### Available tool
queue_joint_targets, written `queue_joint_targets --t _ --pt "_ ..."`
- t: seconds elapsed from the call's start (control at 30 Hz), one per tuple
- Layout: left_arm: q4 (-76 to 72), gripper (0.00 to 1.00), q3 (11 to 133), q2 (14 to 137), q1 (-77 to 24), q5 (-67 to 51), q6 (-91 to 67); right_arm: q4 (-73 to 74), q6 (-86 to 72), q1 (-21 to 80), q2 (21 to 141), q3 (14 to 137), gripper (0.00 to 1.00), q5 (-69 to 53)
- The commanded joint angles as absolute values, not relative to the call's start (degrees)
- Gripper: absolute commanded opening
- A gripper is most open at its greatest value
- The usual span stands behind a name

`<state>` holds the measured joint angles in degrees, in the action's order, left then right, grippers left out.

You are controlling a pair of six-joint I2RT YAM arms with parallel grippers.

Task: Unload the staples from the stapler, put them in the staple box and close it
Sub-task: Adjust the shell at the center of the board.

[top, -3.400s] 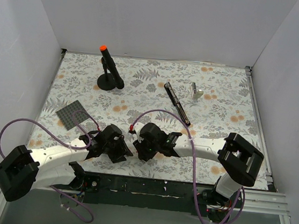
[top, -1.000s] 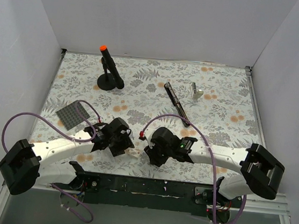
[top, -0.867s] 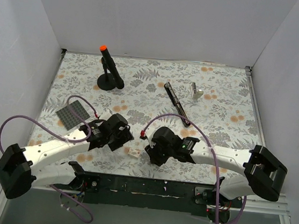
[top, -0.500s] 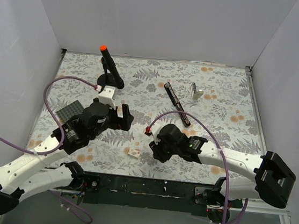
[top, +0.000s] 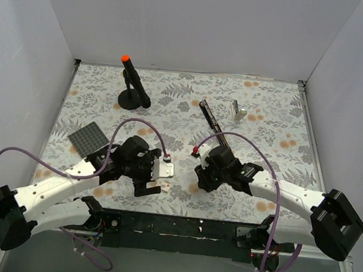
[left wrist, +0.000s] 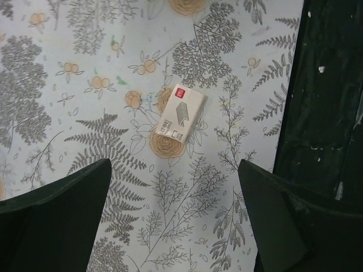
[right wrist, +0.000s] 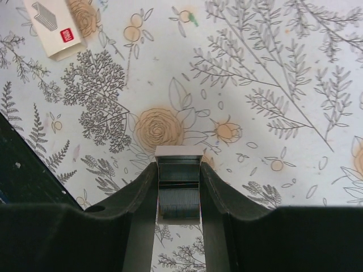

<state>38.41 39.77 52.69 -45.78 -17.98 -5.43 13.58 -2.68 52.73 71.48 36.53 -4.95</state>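
stapler: slim black bar lying slantwise on the table, upper middle of the top view, close beside the right gripper, well apart from the left one and absent from both wrist views.
right gripper: fingers pressed in on a short silver staple strip, low over the floral cloth at the lower centre of the right wrist view.
left gripper: fingers spread wide with nothing between them, hanging above the white staple box.
staple box: flat on the cloth, upper centre of the left wrist view, near the dark front edge at the right of that frame. it also shows at the upper left of the right wrist view.
stage, as i judge it: the strip looks to be out of the stapler and waiting to be set down. whether the channel holds more staples cannot be told from here.
risk, slip: only the strip's narrow sides are pinched, so a jolt could let it slide out or tilt.
risk, break: staples are weakly bonded, so a harder squeeze or a tilted landing could split the strip and scatter pieces.
risk, snag: the right arm's purple cable arcs over the stapler's near end, so a sweep could drag the stapler.
risk, edge: a release near the front could send the strip over the dark edge.
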Motion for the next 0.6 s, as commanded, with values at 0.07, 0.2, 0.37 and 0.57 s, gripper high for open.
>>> queue_joint_targets --t 0.07,0.2,0.37,0.57 --pt "35.3 0.96 37.3 59.6 -46.2 -24.5 8.4 12.3 -0.6 47.8 68.7 35.9 0.17 -8.2" --pt "32.1 0.94 37.8 63.6 -46.3 -27.3 9.3 11.5 -0.5 46.4 68.4 35.2 0.17 -9.2" --pt "29.8 0.9 39.3 67.8 -46.5 -25.3 11.7 10.6 -0.9 46.1 67.9 34.5 0.17 -10.5" --pt "29.3 0.84 40.6 72.4 -47.5 -27.2 12.9 10.9 -0.6 45.6 67.6 34.9 0.17 -10.7"
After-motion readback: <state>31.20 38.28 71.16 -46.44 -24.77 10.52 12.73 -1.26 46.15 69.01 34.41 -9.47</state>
